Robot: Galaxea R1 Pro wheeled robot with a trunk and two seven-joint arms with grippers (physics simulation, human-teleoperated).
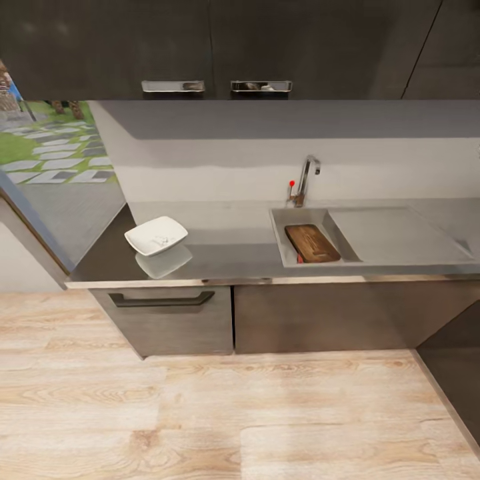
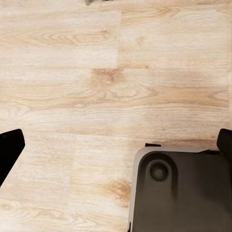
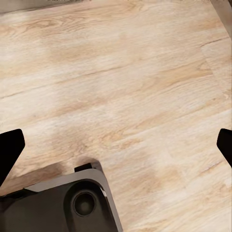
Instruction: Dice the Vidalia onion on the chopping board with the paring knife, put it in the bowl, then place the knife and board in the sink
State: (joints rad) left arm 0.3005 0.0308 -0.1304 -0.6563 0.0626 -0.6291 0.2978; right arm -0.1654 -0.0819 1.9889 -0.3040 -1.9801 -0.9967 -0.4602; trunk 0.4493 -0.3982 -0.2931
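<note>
In the head view the chopping board lies inside the sink, set into the dark countertop. A small reddish sliver shows at the board's near left corner; it is too small to tell whether it is the paring knife. The white square bowl rests on the countertop to the left, with faint pale pieces inside. The Vidalia onion is in the bowl, diced. My left gripper and right gripper both hang open over the pale wood floor, holding nothing.
The chrome faucet with its red dot stands behind the basin, and the drainboard lies to the right. Black upper cabinets hang above, and a drawer handle sits below the bowl. My dark base stands on the floor.
</note>
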